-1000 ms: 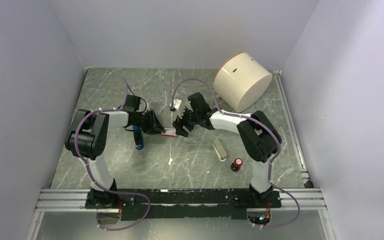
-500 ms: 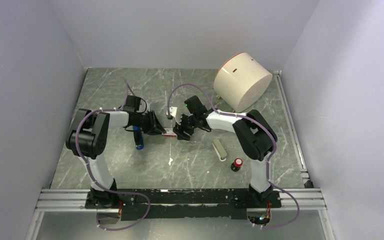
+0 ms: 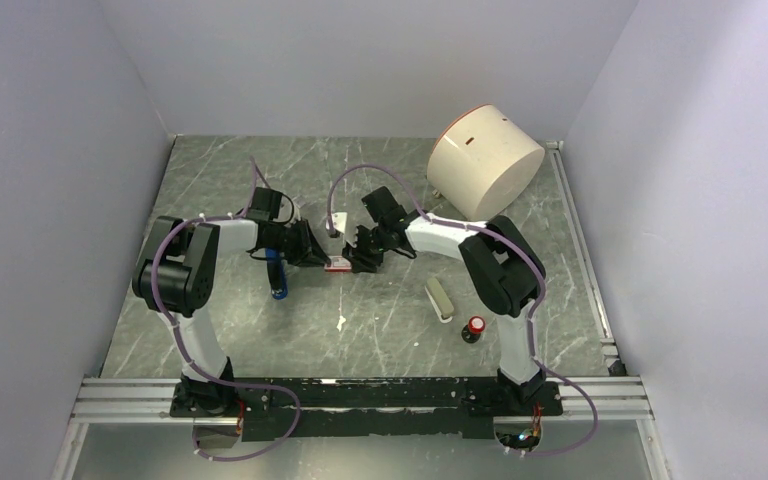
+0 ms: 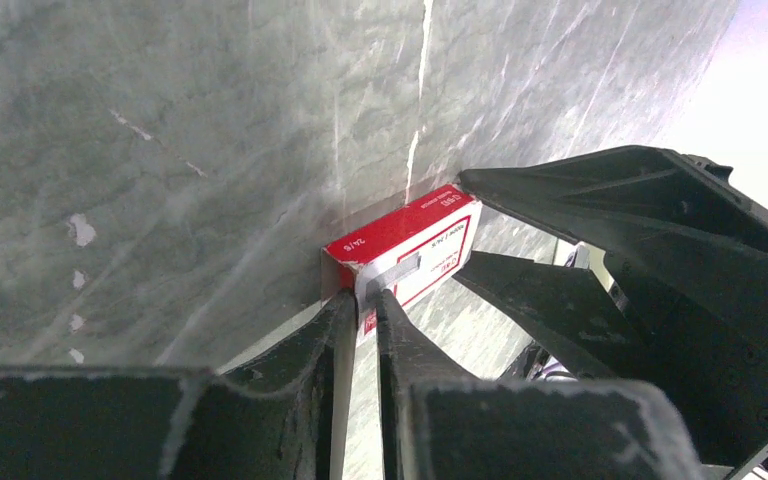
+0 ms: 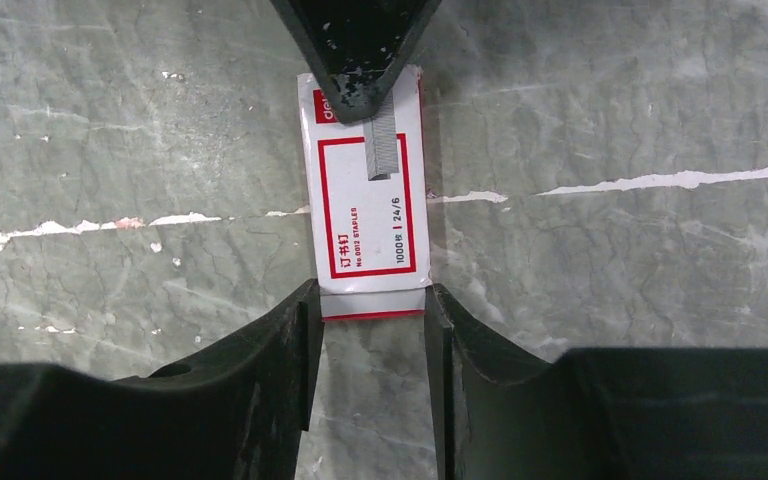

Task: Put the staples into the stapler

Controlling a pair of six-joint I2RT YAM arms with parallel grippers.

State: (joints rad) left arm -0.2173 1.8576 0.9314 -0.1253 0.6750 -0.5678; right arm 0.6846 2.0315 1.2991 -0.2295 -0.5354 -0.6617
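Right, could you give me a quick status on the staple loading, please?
Left gripper shut on staple strip over staple box. Right gripper clamping box's near end. Stapler on table, untouched. Nothing blocking.

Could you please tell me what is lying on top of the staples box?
A grey staple strip lies on the staples box. The left end effector covers one end of the strip; the box's inside is hidden.

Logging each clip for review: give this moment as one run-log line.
left claw: pinching staple strip | right claw: gripping staple box end | stapler: on table, untouched
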